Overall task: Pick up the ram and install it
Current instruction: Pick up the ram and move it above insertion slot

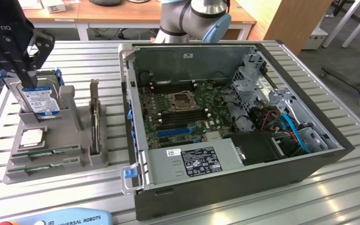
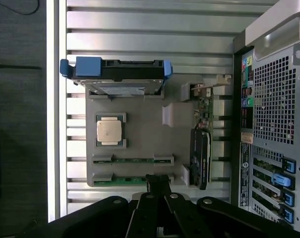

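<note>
Wrist view: closed end effector [image 2: 158,182] above ram [image 2: 127,179], with processor [image 2: 109,130] and card [image 2: 200,158] nearby.

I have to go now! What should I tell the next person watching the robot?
End effector: shut, holding nothing, poised over the gray holder.
Ram: one ram stick and a second ram stick lie in the holder's slots, beside the open computer case.
Done: nothing picked up yet.
Left: the pickup and the install.
</note>
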`<state>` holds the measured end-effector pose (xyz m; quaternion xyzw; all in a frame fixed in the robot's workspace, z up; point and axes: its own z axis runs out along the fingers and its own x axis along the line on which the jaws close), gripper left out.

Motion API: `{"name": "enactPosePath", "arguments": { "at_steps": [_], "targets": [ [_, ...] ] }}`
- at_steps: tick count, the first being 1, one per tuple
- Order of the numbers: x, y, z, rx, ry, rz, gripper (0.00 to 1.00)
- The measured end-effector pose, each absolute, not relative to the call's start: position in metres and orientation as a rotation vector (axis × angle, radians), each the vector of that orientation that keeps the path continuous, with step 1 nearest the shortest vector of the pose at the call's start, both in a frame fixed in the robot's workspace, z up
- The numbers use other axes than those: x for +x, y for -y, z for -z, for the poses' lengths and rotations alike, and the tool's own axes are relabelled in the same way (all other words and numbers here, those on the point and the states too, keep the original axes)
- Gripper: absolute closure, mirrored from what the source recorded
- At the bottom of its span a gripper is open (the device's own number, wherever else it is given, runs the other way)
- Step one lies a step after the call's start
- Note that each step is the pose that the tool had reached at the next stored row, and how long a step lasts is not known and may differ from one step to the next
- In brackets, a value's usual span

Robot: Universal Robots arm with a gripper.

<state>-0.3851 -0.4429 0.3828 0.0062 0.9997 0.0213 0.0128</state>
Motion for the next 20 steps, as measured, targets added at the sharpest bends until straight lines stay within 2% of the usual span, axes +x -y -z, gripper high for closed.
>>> {"name": "enactPosePath", "arguments": {
  "at_steps": [20],
  "targets": [
    [-0.3851,0.4513,-0.3827,-0.011,-3.116,-0.067,0.90]
  ]
}}
